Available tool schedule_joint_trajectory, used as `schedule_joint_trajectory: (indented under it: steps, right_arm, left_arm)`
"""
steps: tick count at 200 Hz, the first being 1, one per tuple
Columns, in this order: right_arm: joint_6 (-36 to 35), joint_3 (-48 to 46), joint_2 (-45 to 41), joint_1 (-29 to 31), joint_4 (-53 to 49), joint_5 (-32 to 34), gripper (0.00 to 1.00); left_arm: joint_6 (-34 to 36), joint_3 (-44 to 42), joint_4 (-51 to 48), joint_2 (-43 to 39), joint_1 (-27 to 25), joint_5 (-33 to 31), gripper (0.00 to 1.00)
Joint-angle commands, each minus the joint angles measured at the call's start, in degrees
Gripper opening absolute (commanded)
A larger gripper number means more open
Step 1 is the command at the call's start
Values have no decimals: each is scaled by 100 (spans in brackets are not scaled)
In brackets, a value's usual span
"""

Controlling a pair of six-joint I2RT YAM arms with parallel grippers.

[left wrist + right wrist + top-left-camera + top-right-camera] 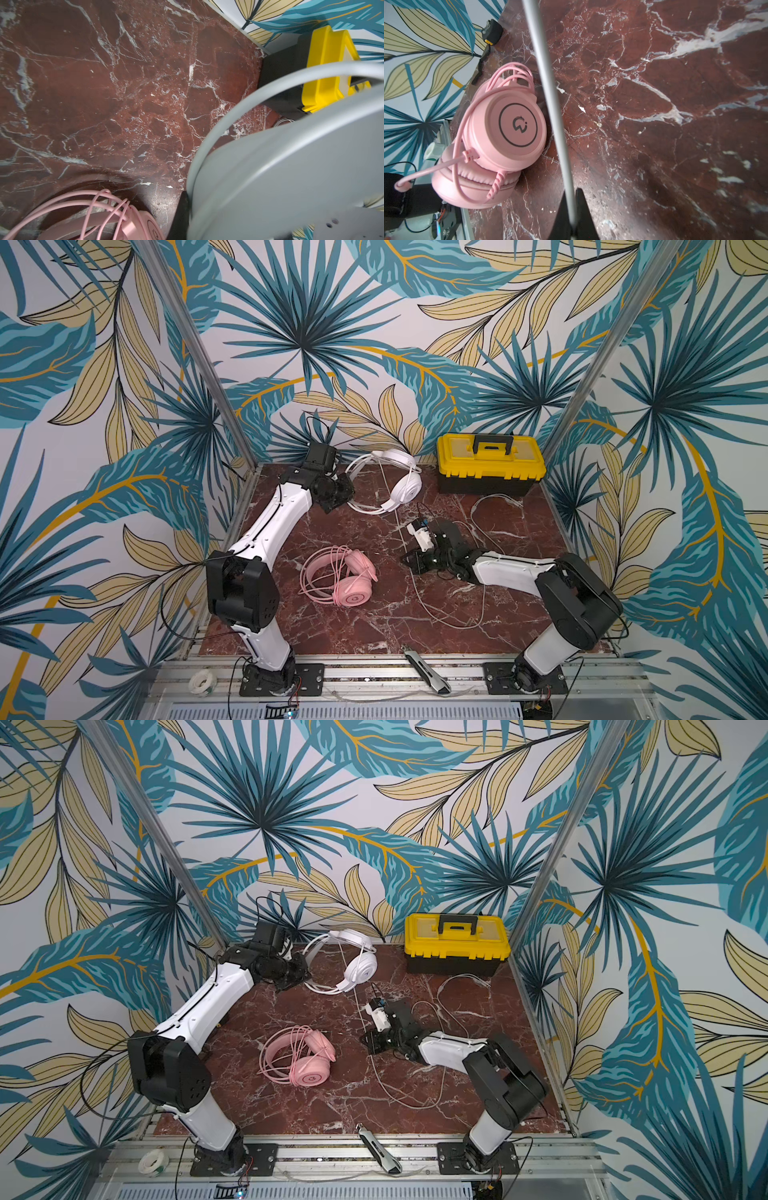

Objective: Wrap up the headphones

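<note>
Inside right tool (572,193), white headset cable (547,83).

Blurred white headset (291,166), partly out of left wrist view.

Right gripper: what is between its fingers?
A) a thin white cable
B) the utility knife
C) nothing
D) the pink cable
A: in the right wrist view the right gripper is shut on the thin white cable, and the pink headphones lie apart from it.

Pink headset (340,576) coiled; white headset (401,483), cable (550,97) trailing.
</note>
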Motion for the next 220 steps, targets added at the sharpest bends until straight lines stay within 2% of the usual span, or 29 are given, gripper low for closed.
schedule_joint_trajectory:
  steps: [1,31,52,81,111,137,178,220]
  right_arm:
    - [-472,38,-292,146,-906,309,0]
    - [-912,201,-669,231,-1763,406,0]
    - [-1405,470,-833,276,-2644,211,0]
    - [-2171,1294,-784,314,-4099,-254,0]
    - [-2854,2023,-696,351,-5136,-129,0]
    - [-3461,2456,-816,346,-5603,324,0]
    - [-4598,2982,-883,345,-5920,934,0]
    - [-5884,3235,-949,347,-5857,1335,0]
  left_arm:
    - [-23,0,266,43,-5,-404,0]
    - [317,-31,7,158,-123,-977,0]
    - [468,-40,-103,256,-200,-1223,0]
    - [631,143,-301,505,-386,-1413,0]
    - [775,502,-577,794,-601,-1557,0]
    - [1117,826,-924,1012,-758,-1947,0]
    - [1876,930,-1022,1139,-1000,-1937,0]
    - [2478,983,-1035,1221,-1188,-1639,0]
